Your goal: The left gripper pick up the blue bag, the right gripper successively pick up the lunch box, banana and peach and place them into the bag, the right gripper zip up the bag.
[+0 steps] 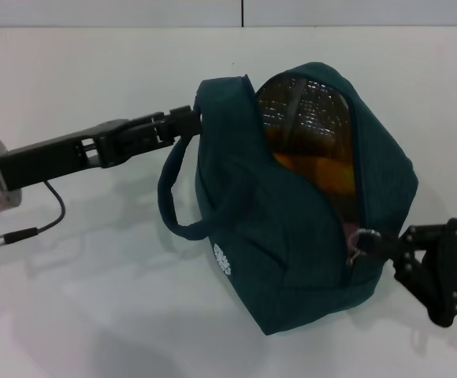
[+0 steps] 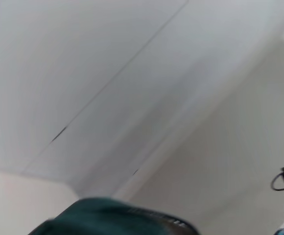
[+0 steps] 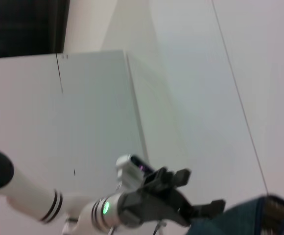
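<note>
With the left hand (image 1: 183, 120) opening at the far-left handle of the blue bag (image 1: 291, 236), lifted over the counter (image 1: 94, 315), the right hand (image 1: 382, 244) grips the zipper pull (image 1: 362, 236) (near-right end), so zipping comes next, likely a steady pull away

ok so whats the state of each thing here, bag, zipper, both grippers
blue bag: held up at one end, zip mostly open, yellow-orange contents showing
zipper pull: at the near end of the zip, in the right gripper
left gripper: opening at the bag's top edge
right gripper: shut on the zipper pull
</note>
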`<state>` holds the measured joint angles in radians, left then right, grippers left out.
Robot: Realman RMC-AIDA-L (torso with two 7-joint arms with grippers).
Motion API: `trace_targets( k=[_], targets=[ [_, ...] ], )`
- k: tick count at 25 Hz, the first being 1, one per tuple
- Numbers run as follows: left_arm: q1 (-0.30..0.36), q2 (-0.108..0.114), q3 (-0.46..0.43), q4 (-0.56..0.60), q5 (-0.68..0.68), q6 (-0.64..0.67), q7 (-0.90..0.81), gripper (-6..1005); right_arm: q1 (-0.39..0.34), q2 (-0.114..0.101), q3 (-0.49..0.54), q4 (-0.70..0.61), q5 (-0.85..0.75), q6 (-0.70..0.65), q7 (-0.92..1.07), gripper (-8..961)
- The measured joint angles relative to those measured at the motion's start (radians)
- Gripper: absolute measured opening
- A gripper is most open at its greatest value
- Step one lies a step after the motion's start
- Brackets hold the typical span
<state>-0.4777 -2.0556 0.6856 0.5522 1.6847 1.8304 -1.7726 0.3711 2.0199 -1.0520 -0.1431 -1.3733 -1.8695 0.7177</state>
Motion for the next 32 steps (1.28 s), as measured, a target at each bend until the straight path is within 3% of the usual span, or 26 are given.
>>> trace_targets(
  k=[6, 11, 16, 25, 32],
  targets=[
    [0.040, -0.002, 0.000, 0.000, -0.064, 0.089, 0.145, 879, 0.026, 0.002, -0.003, -0.001, 0.083, -0.034, -0.002, 18],
    [0.085, -0.003, 0.006, -0.012, -0.074, 0.113, 0.252, 882, 0.103, 0.008, -0.003, 0.007, 0.151, -0.040, 0.000, 17],
    [0.098, -0.022, 0.011, -0.030, -0.027, 0.116, 0.335, 885, 0.180, 0.009, -0.005, 0.013, 0.206, -0.029, 0.041, 17],
    [0.161, -0.028, 0.008, -0.107, -0.023, 0.118, 0.522, 863, 0.296, 0.008, -0.009, 0.014, 0.214, 0.072, 0.062, 17],
    [0.172, -0.031, 0.002, -0.142, -0.031, 0.096, 0.563, 844, 0.395, 0.008, -0.010, 0.016, 0.214, 0.118, 0.063, 17]
  ],
)
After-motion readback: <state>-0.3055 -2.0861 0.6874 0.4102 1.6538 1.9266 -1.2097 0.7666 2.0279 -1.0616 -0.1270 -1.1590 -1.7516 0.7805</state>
